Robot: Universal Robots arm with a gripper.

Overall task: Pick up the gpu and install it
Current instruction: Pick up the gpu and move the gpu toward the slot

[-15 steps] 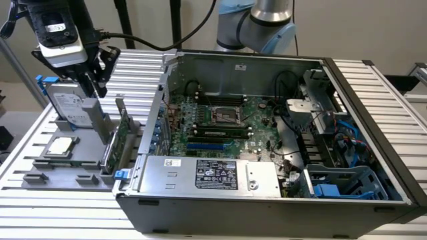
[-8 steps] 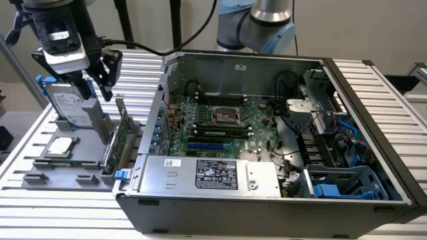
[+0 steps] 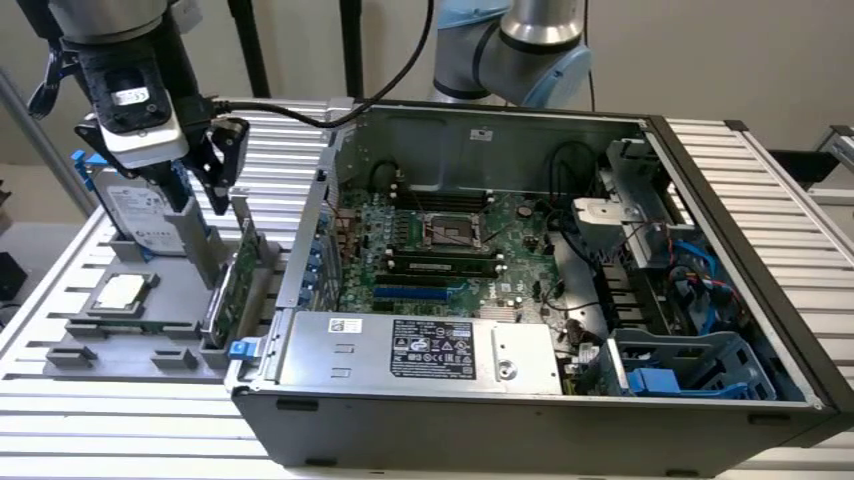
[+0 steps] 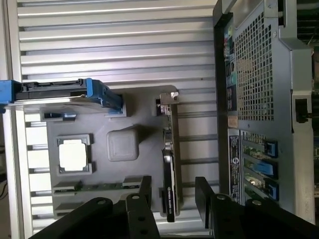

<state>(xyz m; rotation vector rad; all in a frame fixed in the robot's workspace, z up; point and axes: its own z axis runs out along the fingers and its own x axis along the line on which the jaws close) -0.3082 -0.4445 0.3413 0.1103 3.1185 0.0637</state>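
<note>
1. The hand (image 4: 174, 188) hangs over the gray holder tray (image 4: 134, 104) with its fingers (image 4: 145, 189) spread wide, holding nothing.
2. The gpu (image 4: 169, 172) stands on edge in a tray slot, directly below the hand and in line with the gap between its fingers. Standing it upright probably leaves both faces free for a pinch from above.
3. The fingers look just clear of the card, so the pick-up is not yet made.
4. The open computer case (image 3: 534, 400) lies on its side on the table (image 4: 99, 40) beside the hand, so its motherboard (image 3: 454, 250) faces up.
5. A hard drive (image 4: 65, 92) and a processor chip (image 4: 75, 154) rest in the tray on the hand's other side, away from the case.
</note>
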